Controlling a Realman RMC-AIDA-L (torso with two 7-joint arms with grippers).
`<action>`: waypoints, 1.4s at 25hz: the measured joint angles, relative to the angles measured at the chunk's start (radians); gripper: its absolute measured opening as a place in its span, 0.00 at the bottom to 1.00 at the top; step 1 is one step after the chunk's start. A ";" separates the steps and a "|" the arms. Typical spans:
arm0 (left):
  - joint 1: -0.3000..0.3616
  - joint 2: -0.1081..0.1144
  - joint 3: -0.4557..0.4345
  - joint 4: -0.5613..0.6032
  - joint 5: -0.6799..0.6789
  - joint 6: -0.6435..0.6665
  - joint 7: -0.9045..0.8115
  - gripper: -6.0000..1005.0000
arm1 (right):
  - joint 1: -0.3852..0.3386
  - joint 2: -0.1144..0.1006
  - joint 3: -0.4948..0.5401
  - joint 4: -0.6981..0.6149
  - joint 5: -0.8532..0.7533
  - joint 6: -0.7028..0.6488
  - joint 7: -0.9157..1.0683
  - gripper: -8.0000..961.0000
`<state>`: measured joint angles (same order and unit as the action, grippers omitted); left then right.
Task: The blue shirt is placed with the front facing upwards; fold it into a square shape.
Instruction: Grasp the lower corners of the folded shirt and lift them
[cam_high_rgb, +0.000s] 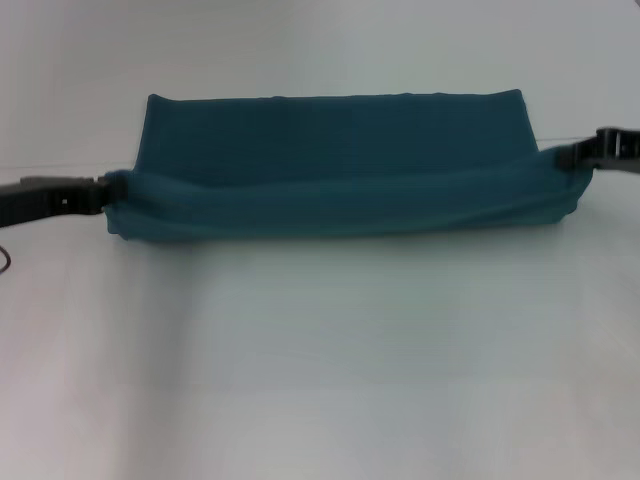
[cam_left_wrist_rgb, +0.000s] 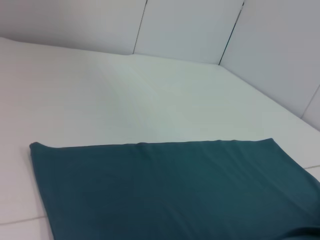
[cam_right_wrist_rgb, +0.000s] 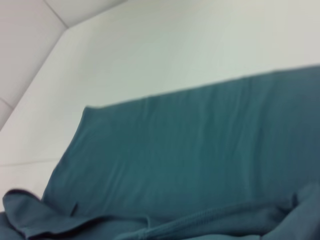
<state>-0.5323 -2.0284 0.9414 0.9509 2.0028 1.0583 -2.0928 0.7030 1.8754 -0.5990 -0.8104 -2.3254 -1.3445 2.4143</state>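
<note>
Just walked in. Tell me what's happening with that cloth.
The robot is folding the dark teal-blue cotton shirt on the white table. Its left end effector and right end effector hold the near fold's two ends, lifted in a sagging band across the front. The far part lies flat. No lettering shows.

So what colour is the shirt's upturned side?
Plain dark teal-blue shirt, no lettering showing; the head view shows it best.

You've got the left gripper (cam_high_rgb: 100, 193), black and blocky, at mid-left; the right gripper (cam_high_rgb: 578, 153), black too, at upper right.
</note>
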 joint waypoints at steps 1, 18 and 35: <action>-0.010 0.004 0.000 -0.003 0.008 -0.001 -0.009 0.01 | 0.008 -0.005 0.000 0.002 -0.003 0.004 0.001 0.08; 0.106 -0.033 -0.006 0.114 0.041 0.137 -0.052 0.01 | -0.103 0.039 -0.008 -0.008 -0.034 -0.086 -0.040 0.08; 0.088 -0.040 -0.047 0.141 0.045 0.150 -0.048 0.01 | -0.063 0.036 0.005 -0.071 -0.050 -0.070 -0.018 0.08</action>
<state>-0.4447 -2.0686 0.8943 1.0921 2.0481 1.2084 -2.1404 0.6396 1.9111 -0.5942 -0.8818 -2.3752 -1.4147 2.3968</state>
